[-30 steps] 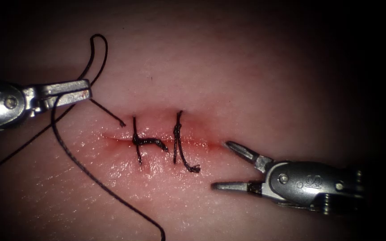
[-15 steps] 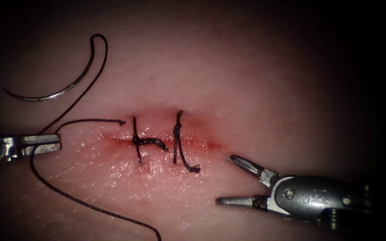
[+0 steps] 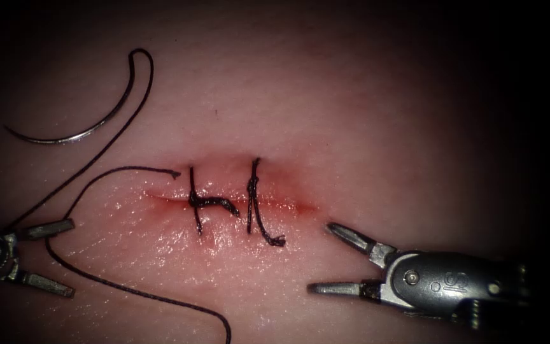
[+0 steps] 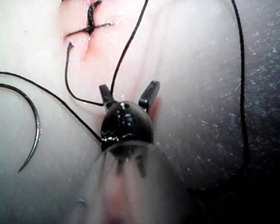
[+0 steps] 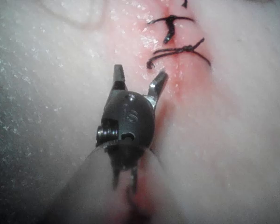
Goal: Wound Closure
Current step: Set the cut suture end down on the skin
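Left tool [image 3: 65,260]: low at the left, well left of the cut; jaws spread wide, holding nothing. Thread runs past and between the jaws, not clamped. Same spread seen in the left wrist view [image 4: 129,95].
Right tool [image 3: 331,257]: near right of the cut's right end; jaws wide apart, empty. Upper jaw tip lies just off the end of the cut. In its wrist view [image 5: 139,77] the jaws gape just short of the nearest stitch.
Needle [image 3: 74,130]: free, lying flat on the tissue far left of the cut, not in the tissue, held by neither tool. Also seen at [image 4: 30,122].
Thread [image 3: 112,130]: leaves the needle's far end, loops back toward the left tool, then trails off near. A loose end [image 3: 172,173] lies just left of the first stitch.
Tissue [image 3: 364,114]: pale, moist.
Cut [image 3: 288,205]: horizontal, reddened, crossed by two tied stitches [image 3: 224,204].
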`<state>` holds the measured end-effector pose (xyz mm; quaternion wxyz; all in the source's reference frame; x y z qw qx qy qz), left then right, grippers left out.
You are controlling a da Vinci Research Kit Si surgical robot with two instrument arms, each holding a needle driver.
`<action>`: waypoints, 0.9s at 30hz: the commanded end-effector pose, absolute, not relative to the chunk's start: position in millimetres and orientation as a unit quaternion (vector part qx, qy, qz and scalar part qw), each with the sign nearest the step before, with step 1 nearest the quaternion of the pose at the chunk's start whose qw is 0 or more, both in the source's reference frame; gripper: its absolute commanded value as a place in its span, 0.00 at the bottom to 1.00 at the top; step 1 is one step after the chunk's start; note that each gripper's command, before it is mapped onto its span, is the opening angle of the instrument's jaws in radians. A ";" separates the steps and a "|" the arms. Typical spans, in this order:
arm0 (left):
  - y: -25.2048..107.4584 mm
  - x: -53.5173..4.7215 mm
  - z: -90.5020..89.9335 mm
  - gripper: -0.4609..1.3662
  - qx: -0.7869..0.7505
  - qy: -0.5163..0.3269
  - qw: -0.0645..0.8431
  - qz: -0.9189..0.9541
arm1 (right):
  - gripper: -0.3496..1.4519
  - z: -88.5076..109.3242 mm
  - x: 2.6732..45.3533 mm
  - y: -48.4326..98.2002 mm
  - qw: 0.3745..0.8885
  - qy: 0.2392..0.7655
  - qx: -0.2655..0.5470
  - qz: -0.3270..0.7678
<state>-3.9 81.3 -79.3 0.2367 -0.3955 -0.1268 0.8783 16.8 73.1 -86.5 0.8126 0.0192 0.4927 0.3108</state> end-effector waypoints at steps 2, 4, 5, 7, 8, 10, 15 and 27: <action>81.5 -3.2 -80.2 0.67 -0.393 -0.126 0.238 0.879 | 0.96 -86.6 16.6 73.2 0.814 0.492 0.024 0.308; 81.7 -1.8 -81.7 0.71 -0.391 -0.128 0.243 0.879 | 0.95 -86.6 16.2 73.3 0.816 0.489 0.028 0.306; 81.8 -1.2 -82.4 0.71 -0.389 -0.127 0.244 0.879 | 0.95 -86.6 16.1 73.3 0.817 0.488 0.029 0.305; 82.2 0.5 -84.6 0.70 -0.384 -0.124 0.251 0.880 | 0.95 -86.8 15.8 73.4 0.818 0.487 0.031 0.305; 82.3 1.0 -85.4 0.69 -0.382 -0.124 0.253 0.880 | 0.95 -86.8 15.7 73.4 0.818 0.487 0.031 0.305; 82.8 2.0 -87.2 0.68 -0.378 -0.123 0.259 0.880 | 0.95 -86.9 15.6 73.5 0.818 0.486 0.031 0.306; 84.5 3.7 -92.8 0.64 -0.397 -0.120 0.277 0.867 | 0.95 -87.1 15.7 73.5 0.820 0.483 0.034 0.305; 86.3 6.3 -98.7 0.57 -0.407 -0.097 0.287 0.861 | 0.94 -87.2 15.7 73.4 0.823 0.479 0.037 0.303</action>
